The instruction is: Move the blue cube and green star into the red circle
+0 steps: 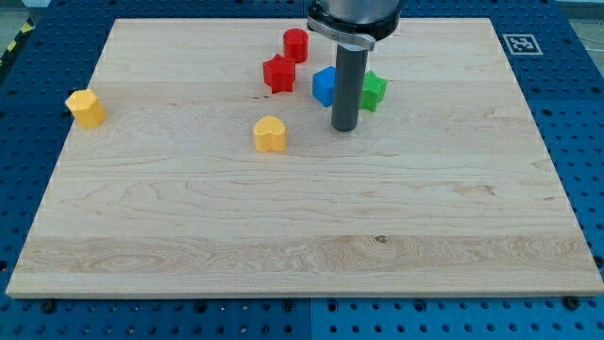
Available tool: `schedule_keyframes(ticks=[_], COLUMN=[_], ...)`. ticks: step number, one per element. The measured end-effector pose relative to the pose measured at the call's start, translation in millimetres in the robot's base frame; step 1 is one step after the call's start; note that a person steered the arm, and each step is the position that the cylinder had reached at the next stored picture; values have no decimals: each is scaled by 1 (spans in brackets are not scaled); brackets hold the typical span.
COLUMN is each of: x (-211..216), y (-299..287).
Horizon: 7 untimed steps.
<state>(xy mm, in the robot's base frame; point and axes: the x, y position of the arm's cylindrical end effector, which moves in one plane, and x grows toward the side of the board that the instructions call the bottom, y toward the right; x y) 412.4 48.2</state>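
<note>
The blue cube sits near the table's top centre, the green star just to its right; my tip rests just below the gap between them; no gripper is fitted; a red cylinder and red star lie up-left; a yellow heart and a yellow block lie farther left.

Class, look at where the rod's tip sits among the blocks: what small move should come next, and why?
Probably nudge my tip up-left: it sits just below the gap between the blue cube and the green star, and the red circle lies up-left of both.
</note>
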Motion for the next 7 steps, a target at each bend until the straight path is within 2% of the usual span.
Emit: schedule_keyframes(ticks=[4,7], x=[-12,-62], y=[-1,-5])
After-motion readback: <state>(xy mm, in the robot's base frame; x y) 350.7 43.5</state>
